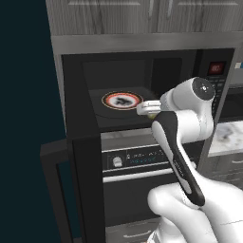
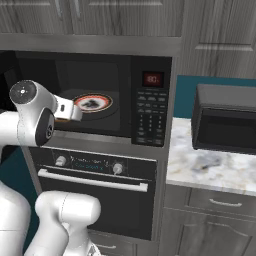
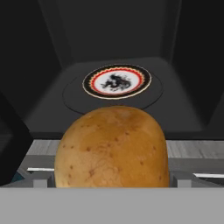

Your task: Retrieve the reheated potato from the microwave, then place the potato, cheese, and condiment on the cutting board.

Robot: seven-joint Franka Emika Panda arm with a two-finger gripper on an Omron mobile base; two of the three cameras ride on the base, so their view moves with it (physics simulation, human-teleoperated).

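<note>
The potato point(image 3: 111, 148), golden-brown and speckled, sits between my gripper's jaws in the hand view, hanging in front of the microwave's opening. A sliver of the potato point(image 1: 152, 114) shows under the hand. My gripper point(image 1: 148, 110) point(image 2: 75, 114) is at the front edge of the microwave point(image 1: 76, 95) point(image 2: 150, 100), shut on the potato. Inside on the turntable lies a bare round plate point(image 1: 122, 100) point(image 2: 92, 103) point(image 3: 116, 82) with a red and black rim. The cheese, condiment and cutting board are out of view.
A black oven point(image 1: 137, 161) point(image 2: 95, 170) with knobs and a silver bar handle sits right below the microwave. To the right a marble counter point(image 2: 210, 167) carries a dark box appliance point(image 2: 225, 120). Cabinets hang above. A dark door frame point(image 1: 50, 190) stands at the left.
</note>
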